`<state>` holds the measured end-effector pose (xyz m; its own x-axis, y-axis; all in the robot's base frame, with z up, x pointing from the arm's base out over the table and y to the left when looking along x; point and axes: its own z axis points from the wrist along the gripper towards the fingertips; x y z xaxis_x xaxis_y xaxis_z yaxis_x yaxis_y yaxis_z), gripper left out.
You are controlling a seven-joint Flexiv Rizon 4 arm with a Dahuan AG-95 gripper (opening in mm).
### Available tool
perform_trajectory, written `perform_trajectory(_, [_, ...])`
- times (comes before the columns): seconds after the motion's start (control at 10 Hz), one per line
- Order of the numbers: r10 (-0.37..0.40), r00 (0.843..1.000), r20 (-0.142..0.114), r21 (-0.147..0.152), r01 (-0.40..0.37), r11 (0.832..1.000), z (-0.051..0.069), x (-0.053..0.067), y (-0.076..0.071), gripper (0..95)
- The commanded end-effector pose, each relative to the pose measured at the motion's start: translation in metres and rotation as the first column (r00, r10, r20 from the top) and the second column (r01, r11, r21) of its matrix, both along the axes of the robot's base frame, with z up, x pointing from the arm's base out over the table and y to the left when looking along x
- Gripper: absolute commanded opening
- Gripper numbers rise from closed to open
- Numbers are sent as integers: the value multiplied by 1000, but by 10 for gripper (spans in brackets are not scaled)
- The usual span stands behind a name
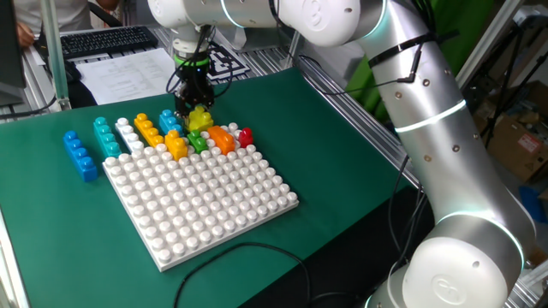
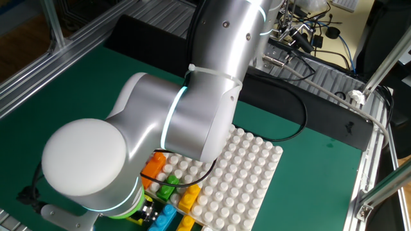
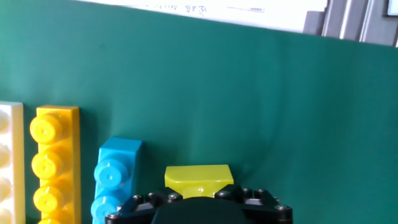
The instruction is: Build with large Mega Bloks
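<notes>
The step in hand was judged to be a pick: the gripper [image 1: 195, 109] pointed steeply down over a yellow-green block [image 1: 201, 119] lying on the mat just behind the baseplate's far edge. In the hand view that yellow-green block [image 3: 198, 180] sat directly under the hand, its flat glossy face showing between the jaws. The jaws stood partly open around it; whether they already pressed on its sides could not be told from the pictures. The next move was judged to call for a firm closure on the block's smooth sides, then a straight lift clear of the neighbouring bricks.

Nearest the camera in one fixed view lay the white baseplate [image 1: 205, 205], square, hard plastic, covered in rows of round studs and mostly bare of bricks. Along its far edge stood the loose Mega Bloks, all chunky and glossy: a yellow brick [image 1: 175, 145], a green brick [image 1: 198, 140], an orange brick [image 1: 223, 139] and a small red brick [image 1: 246, 135]. Further left were a long yellow brick [image 1: 147, 128], a white brick [image 1: 128, 135], a teal brick [image 1: 106, 137] and a blue brick [image 1: 80, 155]. These rested on the matt green mat [image 1: 325, 154]. Beyond lay papers [image 1: 128, 73] and a keyboard [image 1: 107, 40].
</notes>
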<state>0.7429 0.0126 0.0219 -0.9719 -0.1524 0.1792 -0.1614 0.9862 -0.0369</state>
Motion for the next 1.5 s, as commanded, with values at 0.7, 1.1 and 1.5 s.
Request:
perform_trajectory(0.7, [-114, 991, -71, -6, 114, 994, 65, 12, 17, 0])
perform_trajectory(1.1, [-178, 979, -95, -20, 177, 984, 90, -5, 46, 0])
perform_trajectory(1.5, [-213, 973, -87, -23, 212, 977, 91, -35, 73, 0])
